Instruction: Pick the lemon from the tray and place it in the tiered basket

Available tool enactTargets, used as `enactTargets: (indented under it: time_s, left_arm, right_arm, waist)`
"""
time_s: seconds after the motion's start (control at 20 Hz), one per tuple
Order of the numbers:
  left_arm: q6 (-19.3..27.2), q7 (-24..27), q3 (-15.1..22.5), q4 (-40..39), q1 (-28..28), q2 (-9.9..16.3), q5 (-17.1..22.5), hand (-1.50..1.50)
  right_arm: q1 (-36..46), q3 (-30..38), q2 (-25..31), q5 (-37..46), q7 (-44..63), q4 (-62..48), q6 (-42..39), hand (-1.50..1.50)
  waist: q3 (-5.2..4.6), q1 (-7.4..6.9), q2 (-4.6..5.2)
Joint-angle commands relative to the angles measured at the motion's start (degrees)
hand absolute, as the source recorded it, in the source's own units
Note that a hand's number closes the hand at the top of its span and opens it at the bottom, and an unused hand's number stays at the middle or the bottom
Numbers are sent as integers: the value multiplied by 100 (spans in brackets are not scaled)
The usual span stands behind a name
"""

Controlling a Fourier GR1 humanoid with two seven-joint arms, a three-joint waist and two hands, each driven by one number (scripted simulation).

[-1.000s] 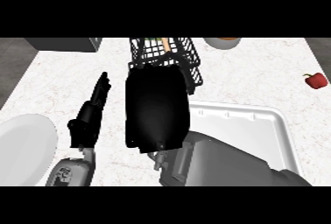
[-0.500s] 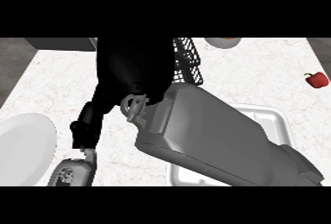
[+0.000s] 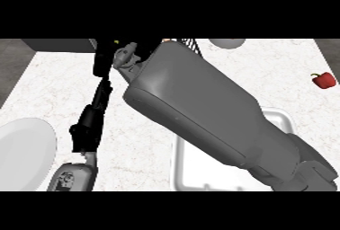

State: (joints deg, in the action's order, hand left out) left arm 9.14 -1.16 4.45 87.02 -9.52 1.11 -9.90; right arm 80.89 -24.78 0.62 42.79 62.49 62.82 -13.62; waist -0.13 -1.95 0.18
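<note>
Fingers (image 3: 101, 95) of the left hand (image 3: 86, 128) lie straight and pressed together, holding nothing, pointing away from the robot over the counter (image 3: 53, 90). Judged a resting pose, kept out of the working arm's way.

Right hand (image 3: 106, 56) sits just beyond those fingertips, at the view's far edge. It shows only as a dark mass above the wrist; whether it is closed I cannot tell.

Small yellow-green speck (image 3: 117, 42) at the right hand's top edge: probably the lemon, carried there. Not certain, too little shows.

Tiered basket (image 3: 191, 44): black wire, to the right of the fingertips, mostly behind the right forearm. The hand appears beside it, not over it, so placement looks not yet done.

Tray (image 3: 282, 117): white, well right of the fingers, largely covered by the forearm; no lemon on the visible part.

White plate (image 3: 26, 148) just left of the left hand. Red pepper (image 3: 323, 80) far right, well apart.
</note>
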Motion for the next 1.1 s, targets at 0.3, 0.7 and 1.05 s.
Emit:
enactTargets:
  time_s: [0.3,0.7,1.05]
  left_arm:
    - [-88,63,-69,208,247,106,60,0]
    - [-15,-175,103,320,66,33,4,0]
    - [21,-214,19,298,120,89,-24,0]
  right_arm:
    - [195,257,-61,589,-511,-1845,635,150]
    - [-175,1096,-62,-190,-665,-2075,2093,-150]
    - [-468,1641,11,-257,-923,-1538,3399,-150]
  waist:
    - [7,58,4]
    - [9,-11,22]
    - [15,127,-11]
